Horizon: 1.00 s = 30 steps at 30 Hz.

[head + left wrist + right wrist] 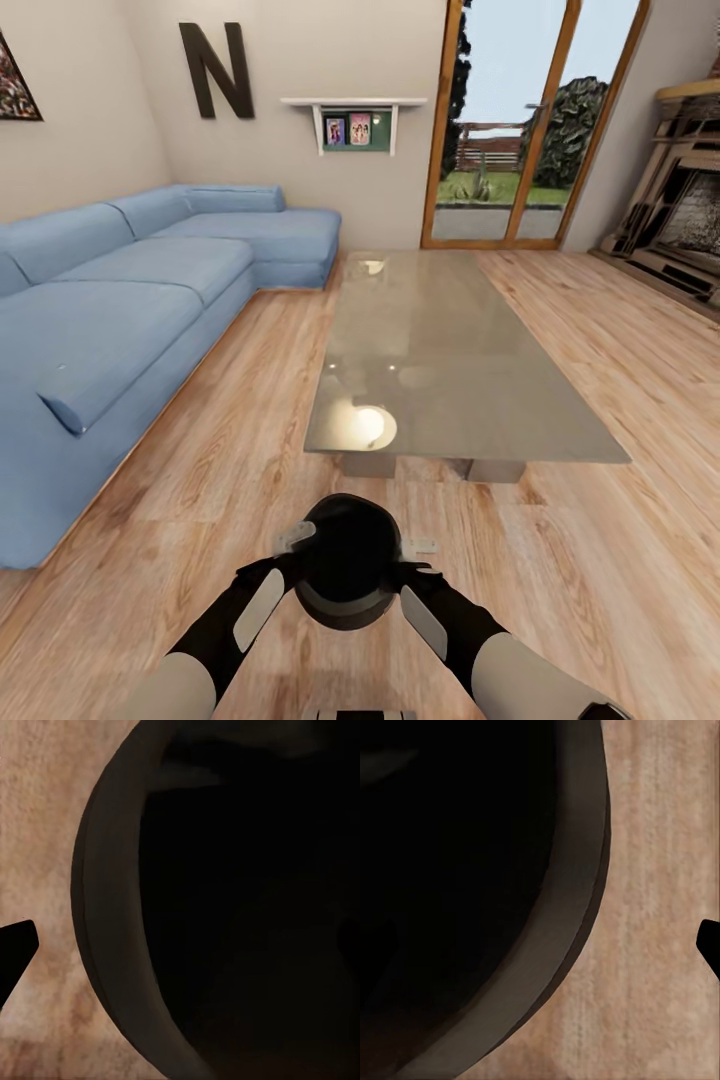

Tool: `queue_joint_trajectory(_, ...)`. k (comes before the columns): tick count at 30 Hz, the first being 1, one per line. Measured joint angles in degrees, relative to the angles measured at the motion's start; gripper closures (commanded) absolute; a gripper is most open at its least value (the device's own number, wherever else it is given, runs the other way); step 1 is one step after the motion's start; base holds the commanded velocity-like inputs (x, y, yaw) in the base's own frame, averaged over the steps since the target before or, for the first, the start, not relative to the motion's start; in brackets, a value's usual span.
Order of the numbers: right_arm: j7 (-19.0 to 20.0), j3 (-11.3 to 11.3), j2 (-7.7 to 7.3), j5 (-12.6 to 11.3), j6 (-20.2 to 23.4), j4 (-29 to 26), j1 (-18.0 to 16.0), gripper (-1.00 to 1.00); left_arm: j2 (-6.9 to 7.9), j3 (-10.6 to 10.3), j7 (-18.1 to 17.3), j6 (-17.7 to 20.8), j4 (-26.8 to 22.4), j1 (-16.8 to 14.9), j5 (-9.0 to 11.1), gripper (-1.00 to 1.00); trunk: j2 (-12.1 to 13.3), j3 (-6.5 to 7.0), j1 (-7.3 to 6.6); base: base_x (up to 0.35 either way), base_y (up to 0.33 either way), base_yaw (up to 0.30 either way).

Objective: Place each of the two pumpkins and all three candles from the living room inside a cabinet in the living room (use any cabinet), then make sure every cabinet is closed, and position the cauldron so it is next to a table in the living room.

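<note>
The cauldron [348, 565], a round matte black pot, hangs between my two arms just short of the table's near end. My left gripper [297, 540] grips its rim on one side and my right gripper [418, 548] grips the opposite side. The left wrist view looks into the cauldron's dark mouth [247, 915], with one dark fingertip [15, 952] outside the wall. The right wrist view gives the same picture of the cauldron [457, 870], a fingertip [710, 945] outside it. The table [450, 360] has a glossy grey-green glass top on grey blocks. Pumpkins, candles and cabinet are out of view.
A blue corner sofa [120, 300] runs along the left wall. Glazed doors [520, 130] stand at the back, and a stone fireplace [680, 200] at the right. Wooden floor [620, 560] lies open on both sides of the table.
</note>
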Motion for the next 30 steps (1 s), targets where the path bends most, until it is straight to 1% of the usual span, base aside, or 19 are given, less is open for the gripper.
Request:
queue_joint_trajectory(8, 0.0, -0.1, 0.0, -0.1, 0.0, 0.0, 0.0, -1.0, 0.06, 0.0, 0.2, 0.1, 0.0, 0.0, 0.1, -1.0, 0.1, 1.77, -0.21, 0.0, 0.0, 0.0)
queue_joint_trajectory(10, 0.0, -0.1, 0.0, -0.1, 0.0, 0.0, 0.0, -1.0, 0.06, 1.0, 0.4, 0.1, -0.1, 0.0, 0.1, -1.0, 0.1, 2.22, -0.26, 0.0, 0.0, 0.0)
queue_joint_trajectory(13, 0.0, -0.1, 0.0, -0.1, 0.0, 0.0, 0.0, -1.0, 0.07, 3.9, 0.5, 0.1, -0.1, 0.0, 0.1, -1.0, 0.2, 2.88, -0.33, 0.0, 0.0, 0.0)
queue_joint_trajectory(15, 0.0, -0.1, 0.0, -0.1, 0.0, 0.0, 0.0, -1.0, 0.07, 5.6, 0.5, 1.2, -0.1, 0.0, 0.1, -1.0, 0.2, 3.33, -0.39, 0.0, 0.0, 0.0)
queue_joint_trajectory(17, 0.0, -0.1, 0.0, -0.1, 0.0, 0.0, 0.0, -1.0, 0.07, 6.5, 0.5, 3.0, -0.1, 0.0, 0.0, -1.0, 0.2, 3.77, -0.44, -0.003, 0.0, 0.0)
queue_joint_trajectory(21, 0.0, -0.1, 0.0, -0.1, 0.0, 0.0, 0.0, -1.0, 0.07, 7.1, 0.5, 4.5, -0.2, 0.0, 0.0, -1.0, 0.3, 4.66, -0.52, -0.146, 0.02, 0.0)
queue_joint_trajectory(30, 0.1, 0.0, 0.0, -0.1, 0.0, 0.0, 0.0, -1.0, 0.14, 7.2, 0.5, 4.7, -0.2, 0.0, -0.1, -1.0, 0.4, 6.65, -0.77, -0.045, 0.007, 0.0)
